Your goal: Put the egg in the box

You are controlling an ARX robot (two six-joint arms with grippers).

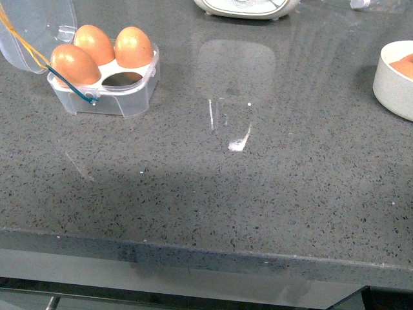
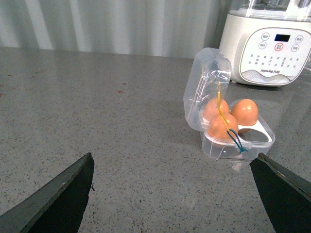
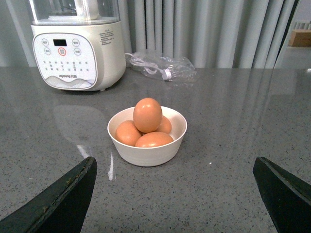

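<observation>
The grey speckled stone bench (image 1: pixel 258 194) is flat, shiny and roomy. The small clear plastic box (image 1: pixel 132 103) sits open, one hole empty. The smooth brown egg (image 3: pixel 147 114) tops the round white bowl (image 3: pixel 146 156). It is probably light, slippery and easy to crack, so hold its sides softly. Both the left fingers (image 2: pixel 58 194) and right fingers (image 3: pixel 58 199) are spread wide, empty.

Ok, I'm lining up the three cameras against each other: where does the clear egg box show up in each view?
Front view: the egg box is in the upper left corner, lid open.
Left wrist view: it stands just in front of the white blender, at.
Right wrist view: not in it; only the white bowl shows.
Shared landmark: the white blender, also at and.
</observation>
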